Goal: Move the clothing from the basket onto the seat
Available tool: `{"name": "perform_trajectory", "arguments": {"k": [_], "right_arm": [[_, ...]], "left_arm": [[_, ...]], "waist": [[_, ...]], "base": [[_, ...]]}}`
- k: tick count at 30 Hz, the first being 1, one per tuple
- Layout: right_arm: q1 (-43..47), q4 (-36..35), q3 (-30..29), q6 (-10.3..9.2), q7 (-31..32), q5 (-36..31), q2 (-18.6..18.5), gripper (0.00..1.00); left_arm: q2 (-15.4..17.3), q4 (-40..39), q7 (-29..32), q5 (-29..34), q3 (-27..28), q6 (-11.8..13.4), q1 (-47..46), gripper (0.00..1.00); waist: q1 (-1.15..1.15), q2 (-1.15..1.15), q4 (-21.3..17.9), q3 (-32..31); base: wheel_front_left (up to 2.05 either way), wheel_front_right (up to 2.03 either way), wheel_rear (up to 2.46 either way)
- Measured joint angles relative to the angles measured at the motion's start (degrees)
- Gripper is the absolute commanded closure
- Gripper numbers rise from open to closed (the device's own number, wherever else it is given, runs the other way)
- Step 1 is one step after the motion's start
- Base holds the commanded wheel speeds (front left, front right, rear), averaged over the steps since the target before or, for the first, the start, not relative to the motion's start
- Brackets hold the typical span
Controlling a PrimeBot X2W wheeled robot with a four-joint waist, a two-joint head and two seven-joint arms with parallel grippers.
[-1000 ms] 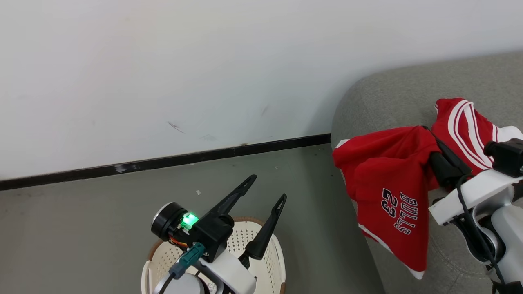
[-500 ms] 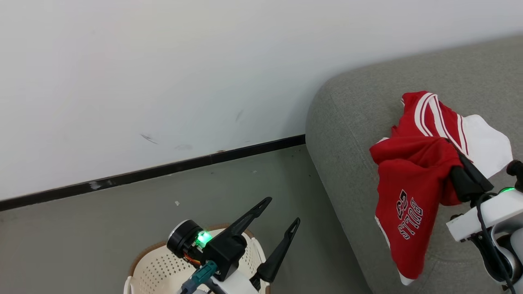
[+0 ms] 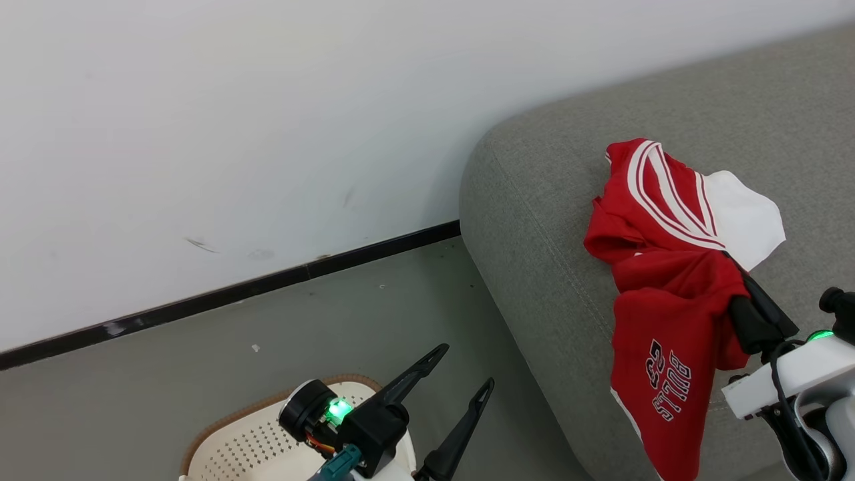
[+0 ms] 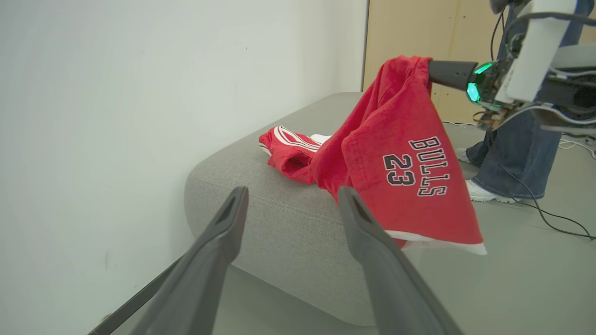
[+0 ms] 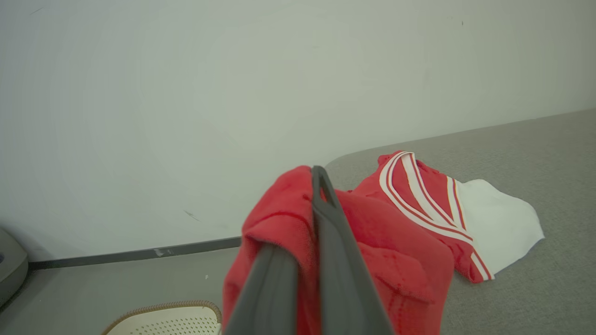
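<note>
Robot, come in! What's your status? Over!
Right tool shut on red shirt, draped over sofa edge. Left tool open, empty, by basket. Person's legs beyond sofa.

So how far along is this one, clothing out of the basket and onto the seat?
Done: the striped, white-collared end of the clothing lies on the seat. In hand: the right gripper is shut on the lettered end, which hangs over the seat's front edge. Left: release it there. The left gripper is open by the basket, whose visible part holds no clothing; the rest is out of frame.
</note>
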Motion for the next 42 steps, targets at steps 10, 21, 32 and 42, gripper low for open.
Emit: {"name": "perform_trajectory", "arguments": {"k": [10,21,32,42], "right_arm": [[-10.4,-1.1,-0.8,0.0,0.8,-0.6,1.3,1.0],[-26.5,5.9,-9.8,0.0,5.3,-1.0,-0.2,1.0],[-33.5,16.1,-17.3,0.0,7.9,-5.1,-3.6,1.0],[-35.3,24.9,-25.9,0.0,7.8,-7.4,-6.6,1.0]], "left_arm": [[0.0,-0.9,-0.3,0.4,1.2,2.1,0.0,0.0],[1.2,-3.9,-0.3,2.2,3.2,4.5,-0.3,0.0],[3.0,-8.2,1.0,4.9,3.5,5.0,-3.1,0.0],[3.6,-11.6,2.6,6.7,3.3,5.0,-6.3,0.0]], "waist": [[0.0,0.0,-0.8,2.5],[0.0,0.0,0.2,6.7],[0.0,0.0,1.6,12.1],[0.0,0.0,3.1,17.2]], "base": [[0.0,0.0,0.0],[0.0,0.0,0.0],[0.0,0.0,0.0],[0.0,0.0,0.0]]}}
